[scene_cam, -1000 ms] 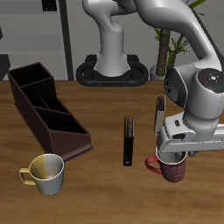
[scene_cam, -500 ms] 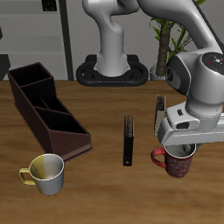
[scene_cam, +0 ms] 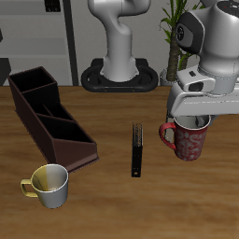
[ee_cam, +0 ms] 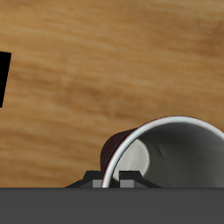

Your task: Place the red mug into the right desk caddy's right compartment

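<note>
The red mug [scene_cam: 189, 142], speckled, with its loop handle toward the table's middle, hangs in the air above the wooden table [scene_cam: 103, 201]. My gripper [scene_cam: 192, 123] is shut on its rim from above. In the wrist view the mug's light interior [ee_cam: 179, 153] shows close under the gripper [ee_cam: 112, 180]. The right desk caddy [scene_cam: 52, 118], long, dark brown and split by dividers, lies across the table from the mug, well apart. Its sections look empty. I cannot tell which end section is the right compartment.
A thin dark upright object [scene_cam: 136, 149] stands on the table between the mug and the caddy; its edge shows in the wrist view [ee_cam: 4, 77]. A yellow-and-white mug [scene_cam: 49, 184] stands near the table's front edge by the caddy's near end.
The gripper has risen with the red mug, lifting it off the table and a little farther back. Nothing else moved.
</note>
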